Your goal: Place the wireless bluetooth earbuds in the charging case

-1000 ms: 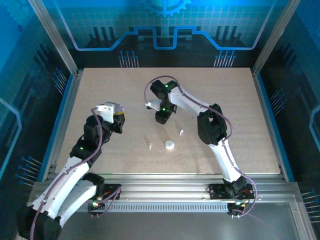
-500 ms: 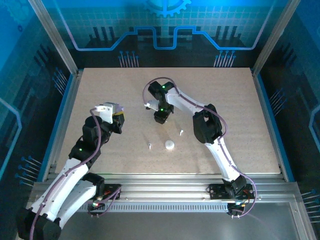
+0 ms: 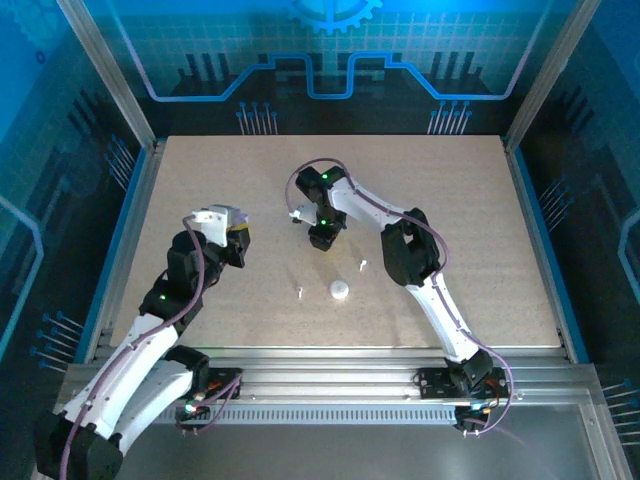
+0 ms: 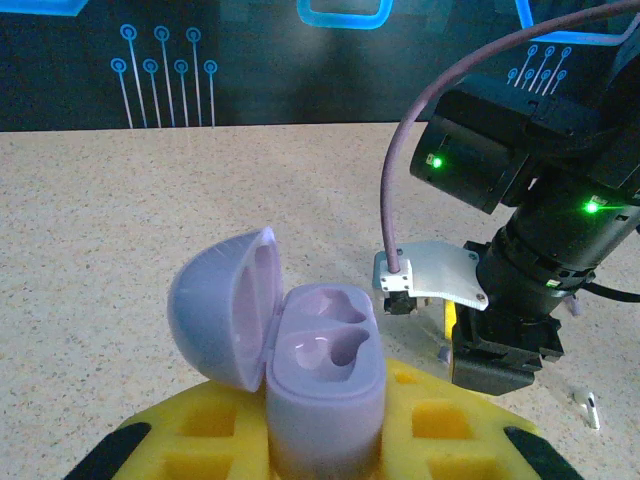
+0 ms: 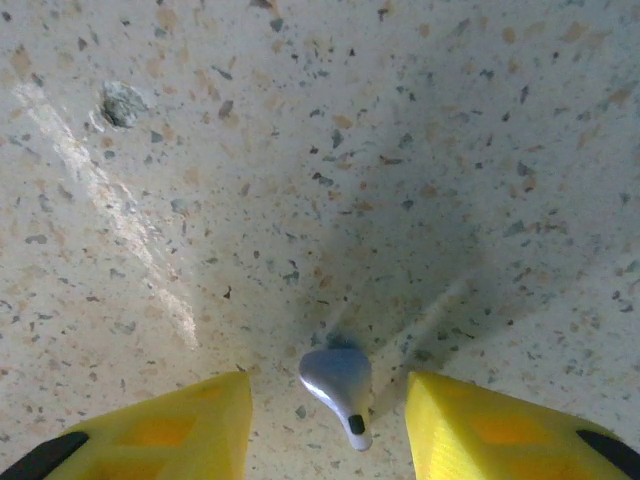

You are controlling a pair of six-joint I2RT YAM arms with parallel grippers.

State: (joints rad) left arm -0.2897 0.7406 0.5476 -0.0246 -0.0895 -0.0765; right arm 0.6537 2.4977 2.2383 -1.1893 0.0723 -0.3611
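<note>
Left wrist view has the left gripper [image 4: 325, 440] clamped shut on the pale purple charging case [image 4: 322, 370]. The case stands upright between the gripper's yellow fingers [image 4: 440, 415], its domed lid swung open to the left and both moulded wells facing up. Beyond the case, the right arm [image 4: 540, 220] reaches down toward the speckled tabletop [image 4: 150, 220]. In the right wrist view, the right gripper [image 5: 325, 400] has its jaws apart just above the surface. A pale earbud [image 5: 336, 378] lies on the tabletop between the two yellow fingers and touches neither. From the top external view, the left gripper and the case sit toward the tabletop's left edge, about halfway between the near and far edges. The right gripper points down near the middle. Closer to the near edge lies a round white puck [image 3: 340, 290], with a white stem earbud [image 3: 300, 293] to its left and a second white stem earbud [image 3: 363, 266] just beyond it to the right.
</note>
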